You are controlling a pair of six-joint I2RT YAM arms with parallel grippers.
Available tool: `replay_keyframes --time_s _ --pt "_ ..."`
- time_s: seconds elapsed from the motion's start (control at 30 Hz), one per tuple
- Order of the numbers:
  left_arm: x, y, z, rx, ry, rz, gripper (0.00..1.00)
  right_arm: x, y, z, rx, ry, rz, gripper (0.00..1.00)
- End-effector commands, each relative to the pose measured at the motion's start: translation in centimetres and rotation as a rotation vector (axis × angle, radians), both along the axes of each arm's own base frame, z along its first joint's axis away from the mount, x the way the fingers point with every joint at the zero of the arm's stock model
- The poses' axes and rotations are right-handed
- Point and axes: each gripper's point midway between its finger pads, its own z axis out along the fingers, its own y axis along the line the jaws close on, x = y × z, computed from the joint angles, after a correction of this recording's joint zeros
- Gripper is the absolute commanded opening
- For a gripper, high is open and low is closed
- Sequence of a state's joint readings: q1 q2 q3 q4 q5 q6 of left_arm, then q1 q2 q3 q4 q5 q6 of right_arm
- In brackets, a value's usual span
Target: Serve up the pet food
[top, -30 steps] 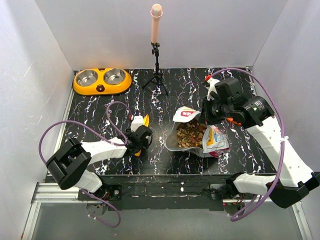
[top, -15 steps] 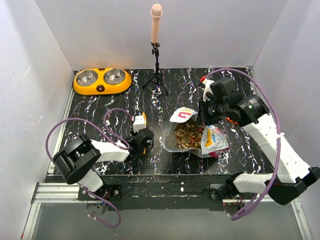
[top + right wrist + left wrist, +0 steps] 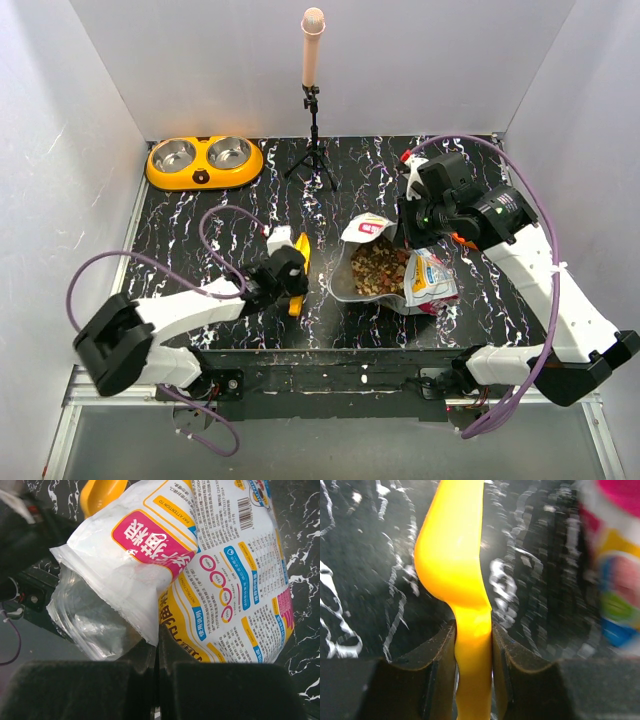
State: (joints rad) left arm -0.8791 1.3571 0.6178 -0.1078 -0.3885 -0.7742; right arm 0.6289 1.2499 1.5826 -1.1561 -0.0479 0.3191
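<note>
Two arms share this job, and from where I stand the scooping has not begun. The left claw [image 3: 472, 645] is clamped on the handle of the scoop [image 3: 451, 555], which hangs just beside the mouth of the bag [image 3: 432, 283] but not yet in it. The right claw [image 3: 156, 655] pinches the bag's upper lip, holding the mouth open. The kibble [image 3: 378, 268] lies heaped inside that open bag, a little right of centre and toward the front edge of the table [image 3: 180, 240]. The bowl [image 3: 205, 181] sits far off in the back-left corner, both cups looking bare. To do this well, I'd say the scoop should turn its hollow toward the opening, go in low under the raised lip and push into the heap instead of skimming it. The right claw ought to hold the lip up and steady so the bag doesn't slide. A modest load, carried level, suits that long trip to the corner.
</note>
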Motion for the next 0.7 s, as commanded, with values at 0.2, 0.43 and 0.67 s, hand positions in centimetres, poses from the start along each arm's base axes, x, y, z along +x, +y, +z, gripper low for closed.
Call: replay_keyframes --time_s 0.2,0.43,0.67 --pt "-9.7 0.5 20.9 -0.358 0.341 -0.059 0.00 3.5 -0.6 4.2 0.022 -0.221 -0.086 0.01" --pt "-15.8 -1.6 28.7 -0.675 0.583 -0.185 0.00 5.5 -0.7 5.8 0.014 -0.328 -0.111 0.01" --pt "-16.1 -5.4 30.2 -0.808 0.746 -0.253 0.00 5.4 0.5 6.9 0.089 -0.358 -0.078 0.01"
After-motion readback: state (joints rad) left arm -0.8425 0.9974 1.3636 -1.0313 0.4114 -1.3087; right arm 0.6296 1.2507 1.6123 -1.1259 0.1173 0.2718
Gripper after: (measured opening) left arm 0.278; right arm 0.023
